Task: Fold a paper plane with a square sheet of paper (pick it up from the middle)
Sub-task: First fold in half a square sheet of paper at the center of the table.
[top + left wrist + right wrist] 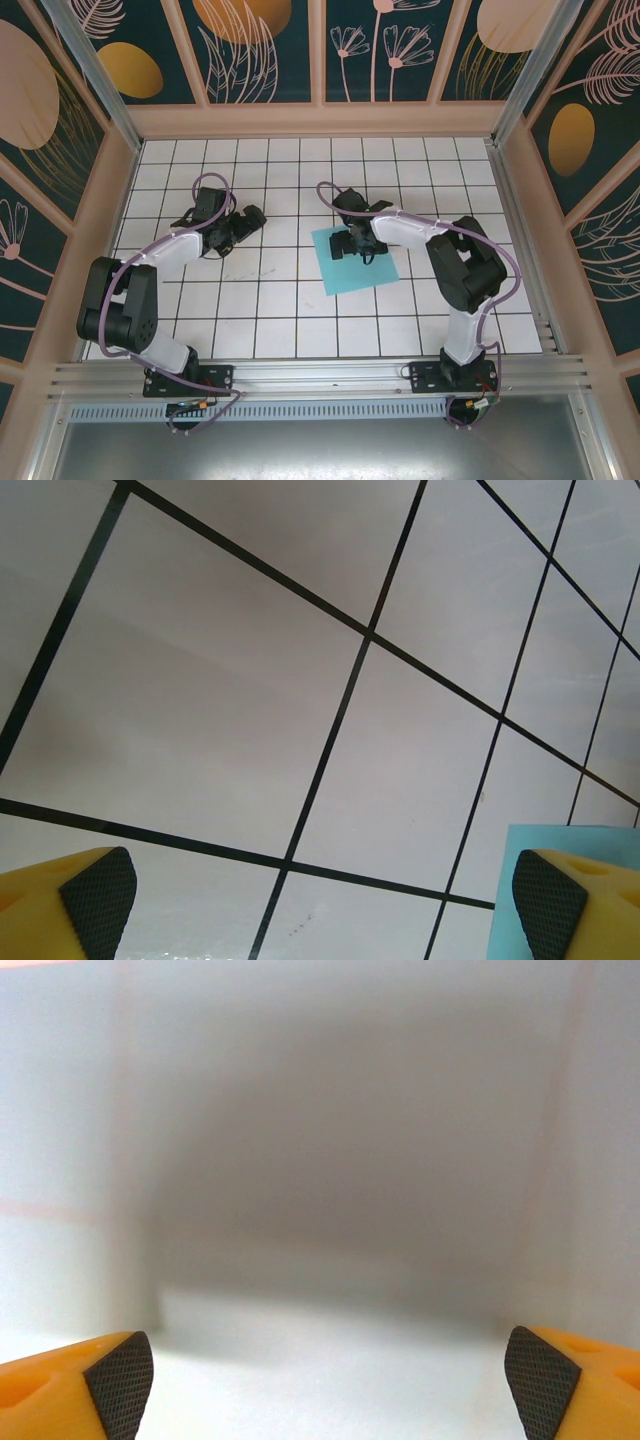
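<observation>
The square sheet of paper (358,268) is turquoise-blue and lies flat near the table's middle as a plain sheet, with no paper plane shape to it. My right gripper (356,244) hangs low over the sheet's far part. In the right wrist view its fingers are wide apart, the gripper (330,1372) open over a blurred pale surface with nothing between the pads. My left gripper (238,226) is a couple of tiles left of the sheet, open (325,900) over bare tiles. One corner of the paper (497,905) shows beside its right fingertip (548,900).
The white tiled table (270,300) has black grid lines. Wooden walls with dark floral panels (260,50) close in the back and both sides. An aluminium rail (320,375) carrying the arm bases runs along the near edge.
</observation>
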You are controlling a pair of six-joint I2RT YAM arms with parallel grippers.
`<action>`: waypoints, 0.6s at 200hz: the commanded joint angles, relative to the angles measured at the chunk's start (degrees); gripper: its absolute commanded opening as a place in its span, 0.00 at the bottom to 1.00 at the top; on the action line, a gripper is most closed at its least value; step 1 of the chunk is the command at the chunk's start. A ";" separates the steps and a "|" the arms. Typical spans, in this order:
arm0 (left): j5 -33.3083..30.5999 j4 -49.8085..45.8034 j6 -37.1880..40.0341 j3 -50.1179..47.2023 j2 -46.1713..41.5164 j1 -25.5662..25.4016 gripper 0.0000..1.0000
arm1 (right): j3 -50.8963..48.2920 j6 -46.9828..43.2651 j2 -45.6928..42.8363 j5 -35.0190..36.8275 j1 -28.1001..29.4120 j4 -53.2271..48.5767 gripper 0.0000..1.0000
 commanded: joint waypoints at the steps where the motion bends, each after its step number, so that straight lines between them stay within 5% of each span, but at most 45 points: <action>1: 1.43 1.58 -0.84 -0.91 0.55 0.33 0.98 | 1.28 0.78 -0.61 -1.50 1.02 -2.09 0.95; 72: 3.54 3.09 -1.47 -2.20 -0.11 0.32 0.98 | -0.35 1.26 4.69 -1.08 0.89 -1.18 0.89; 120: 6.49 6.60 -2.71 -4.88 -1.69 0.32 0.99 | -1.69 2.47 4.44 -0.82 -0.21 -0.17 0.64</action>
